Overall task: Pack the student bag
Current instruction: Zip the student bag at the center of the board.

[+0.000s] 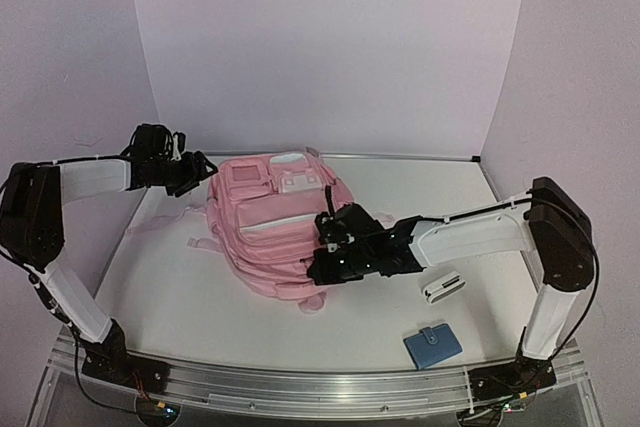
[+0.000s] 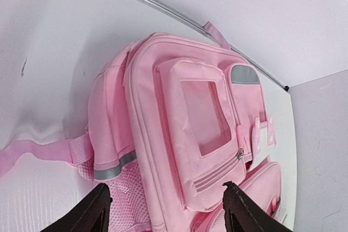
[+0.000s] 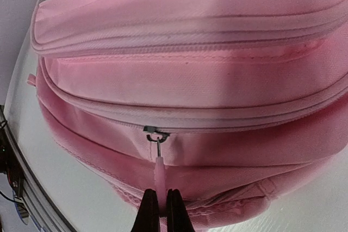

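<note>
The student bag [image 1: 270,222] is a large pink backpack lying flat in the middle of the table. My right gripper [image 1: 330,265] is at its near right edge. In the right wrist view the gripper [image 3: 161,210] is shut on the pink zip pull tab [image 3: 160,175], which hangs from a dark slider [image 3: 156,132] on the closed zip. My left gripper [image 1: 192,175] is open and empty beside the bag's far left corner. In the left wrist view its fingertips [image 2: 231,190] frame the bag's [image 2: 185,134] front pocket with a clear window.
A small white case [image 1: 443,287] and a blue wallet [image 1: 432,345] lie on the table at the near right. A loose pink strap [image 2: 32,153] trails left of the bag. Purple walls close off the back and sides.
</note>
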